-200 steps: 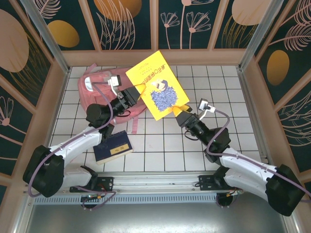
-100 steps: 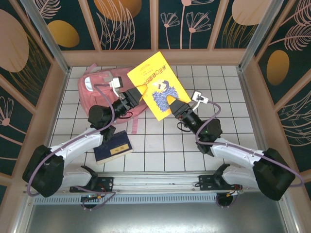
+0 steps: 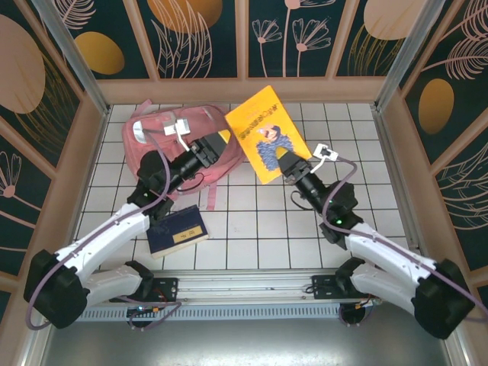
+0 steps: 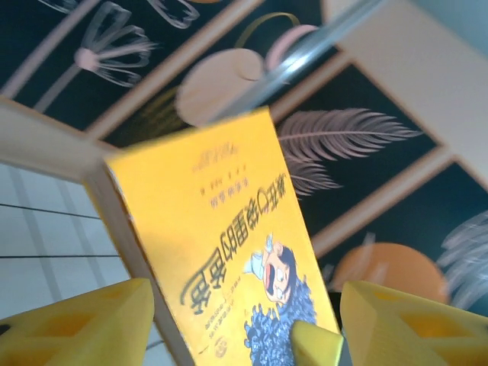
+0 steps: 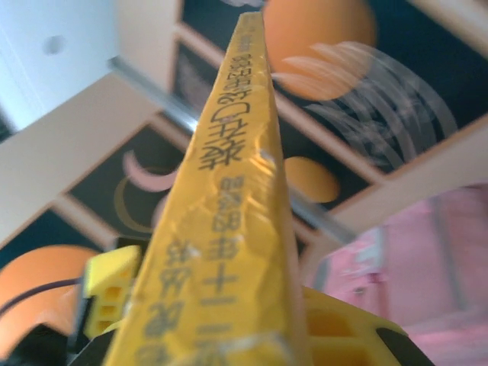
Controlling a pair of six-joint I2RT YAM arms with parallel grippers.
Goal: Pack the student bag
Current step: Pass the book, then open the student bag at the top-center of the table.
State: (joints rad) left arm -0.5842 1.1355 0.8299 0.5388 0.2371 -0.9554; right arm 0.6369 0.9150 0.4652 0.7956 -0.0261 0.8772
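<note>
Above the table (image 3: 252, 229), just ahead of your right claw (image 3: 288, 162), the yellow picture book (image 3: 267, 131) is sitting steeper than it was a second ago. Its cover is showing narrower from above, and it is swinging off the student bag (image 3: 164, 126) towards the right claw's side. I judge you are turning it edge-on as you move it away from the bag, so the packing is still at an early stage.

The right claw is clamping the book's lower edge. In its wrist view the spine is rising straight up between the yellow fingers (image 5: 114, 278), with pink fabric showing beyond it to the right.

Your left claw (image 3: 217, 145) is hanging wide apart and gripping nothing. In its wrist view the fingers (image 4: 84, 316) are framing the book from either side, and I cannot tell whether either one is touching the cover. From above, its tip is lying just beside the book's left edge.

The bag is lying flat on the table under and behind the left claw. I cannot tell whether its opening is unzipped. A dark blue book (image 3: 178, 231) is waiting on the table, well back beside the left arm.
</note>
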